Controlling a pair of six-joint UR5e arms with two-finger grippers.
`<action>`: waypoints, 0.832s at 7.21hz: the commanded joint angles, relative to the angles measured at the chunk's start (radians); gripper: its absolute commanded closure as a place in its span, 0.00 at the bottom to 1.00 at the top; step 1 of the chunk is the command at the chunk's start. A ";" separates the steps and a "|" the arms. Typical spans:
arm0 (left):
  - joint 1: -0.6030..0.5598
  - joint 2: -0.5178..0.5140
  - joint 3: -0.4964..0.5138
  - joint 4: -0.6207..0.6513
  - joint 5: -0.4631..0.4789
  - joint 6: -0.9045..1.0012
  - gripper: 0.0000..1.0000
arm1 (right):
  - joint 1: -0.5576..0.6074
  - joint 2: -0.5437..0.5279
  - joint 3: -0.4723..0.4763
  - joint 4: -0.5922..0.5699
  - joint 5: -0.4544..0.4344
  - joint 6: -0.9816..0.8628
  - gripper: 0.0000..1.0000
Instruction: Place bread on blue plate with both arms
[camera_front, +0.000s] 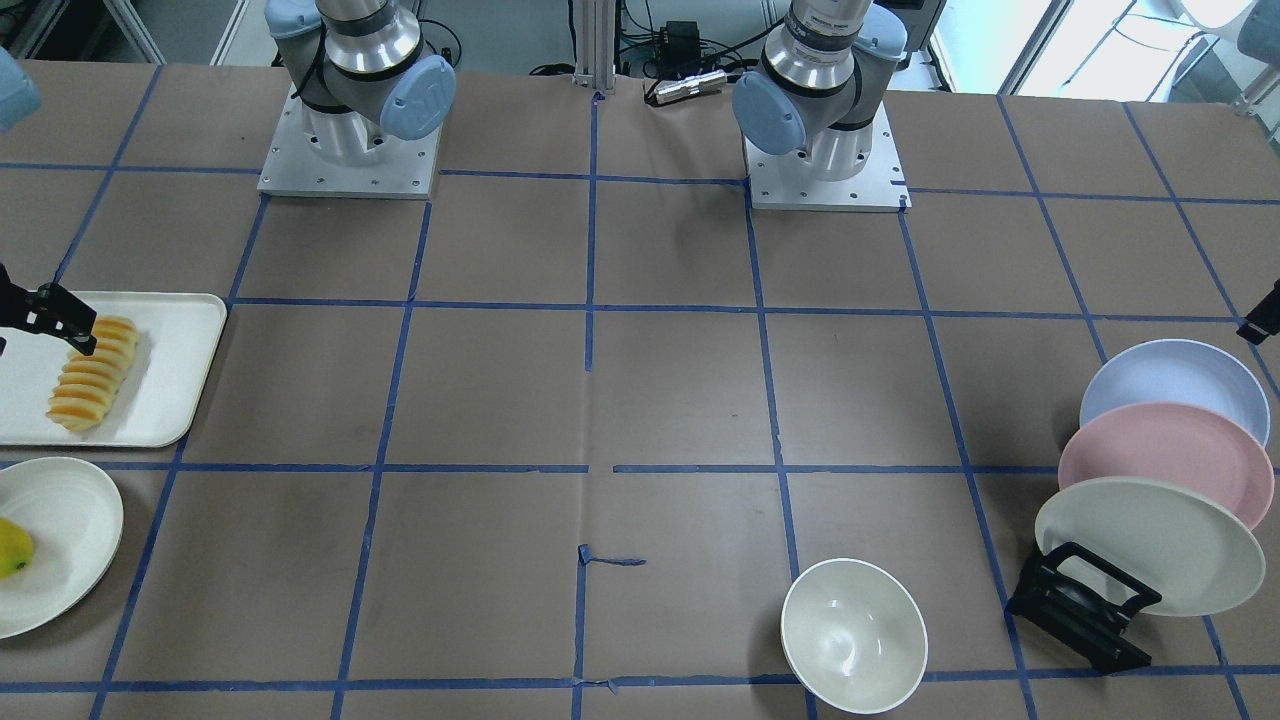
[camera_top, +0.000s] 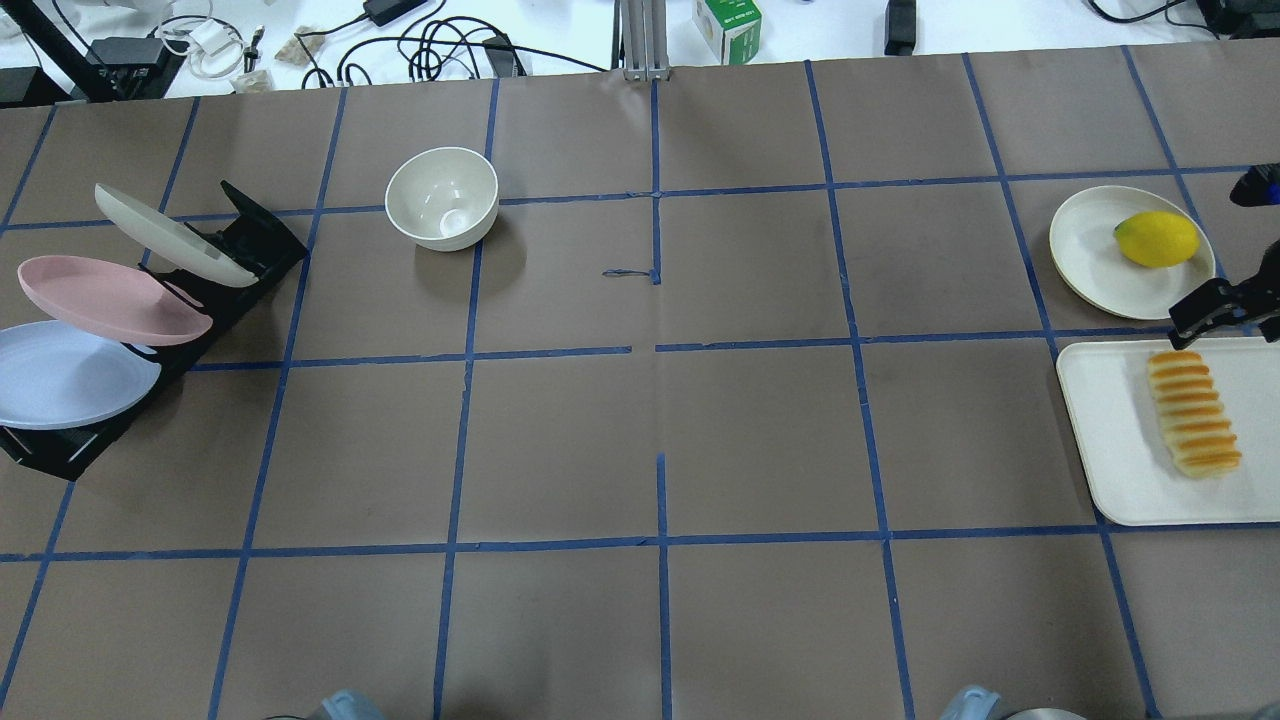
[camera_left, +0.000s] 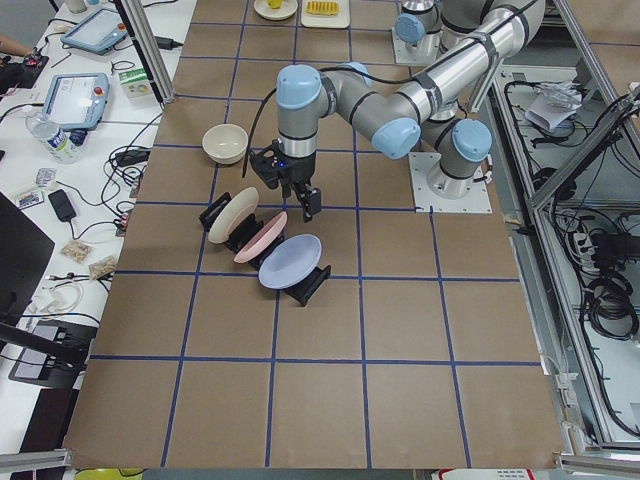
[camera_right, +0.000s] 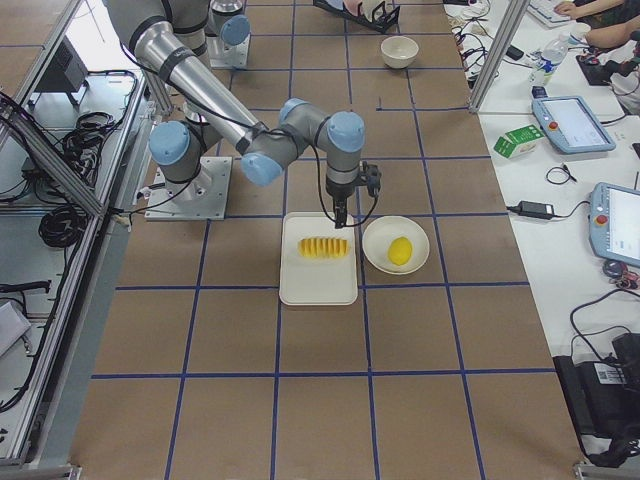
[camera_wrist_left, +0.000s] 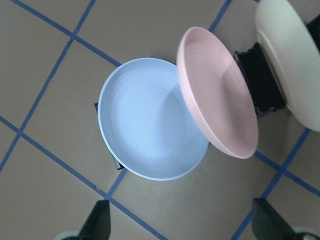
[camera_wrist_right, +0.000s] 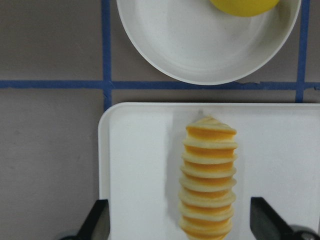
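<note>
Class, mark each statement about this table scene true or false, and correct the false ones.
1. The ridged yellow-orange bread loaf lies on the white rectangular tray. True.
2. The pale blue round plate holds the bread. False: it stands empty, leaning in the black rack beside the pink plate.
3. The right gripper is shut on the bread. False: its jaws stand wide open.
4. The yellow fruit sits on a cream-white round plate. True.

I see the blue plate (camera_wrist_left: 145, 120) as matt, faintly ringed plastic, and the bread (camera_wrist_right: 207, 177) as ridged crust on a smooth white tray (camera_wrist_right: 135, 165). The table (camera_front: 500, 390) wears dull brown paper; the lower-right bowl (camera_front: 853, 635) looks glossy.
</note>
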 joint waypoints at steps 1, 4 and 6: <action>0.073 -0.108 -0.009 0.044 0.000 -0.002 0.00 | -0.038 0.087 0.007 -0.024 -0.003 -0.050 0.00; 0.102 -0.182 -0.014 0.053 0.101 -0.016 0.05 | -0.038 0.164 0.031 -0.067 -0.068 -0.019 0.00; 0.102 -0.208 -0.011 0.085 0.094 -0.030 0.21 | -0.038 0.191 0.039 -0.091 -0.082 0.016 0.00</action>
